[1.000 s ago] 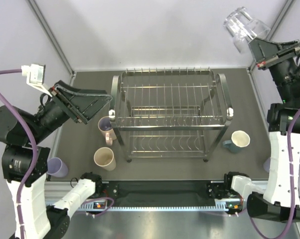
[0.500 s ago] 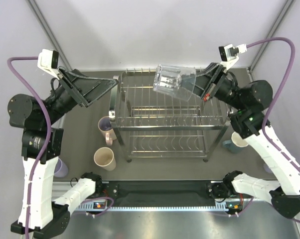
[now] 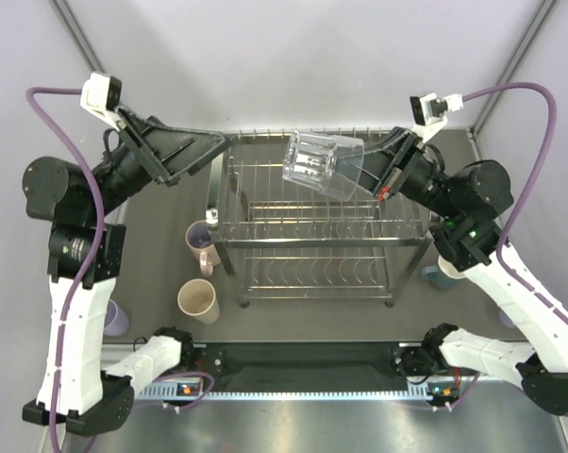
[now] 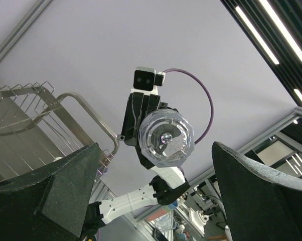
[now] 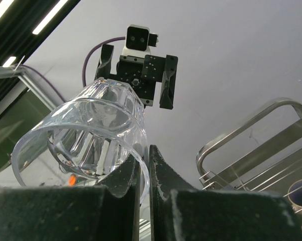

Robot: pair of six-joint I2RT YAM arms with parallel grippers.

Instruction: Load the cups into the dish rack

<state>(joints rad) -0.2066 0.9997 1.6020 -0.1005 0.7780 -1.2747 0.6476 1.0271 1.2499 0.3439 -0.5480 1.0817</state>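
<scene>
Right gripper (image 3: 367, 177), pinched on the rim of the clear glass (image 3: 320, 165), has swung in from the far corner and now holds it sideways, base leftward, just above the dish rack (image 3: 322, 226). Left gripper (image 3: 213, 148) hangs wide, empty. Setting down looks next; the pink mug (image 3: 203, 243) and beige tumbler (image 3: 197, 300) wait on the bench (image 3: 161, 226).

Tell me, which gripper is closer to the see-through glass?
Right. The right gripper is shut on the rim of the clear glass, holding it tilted above the dish rack. The left gripper is open and apart from it, by the rack's left end, facing the glass's base.
</scene>
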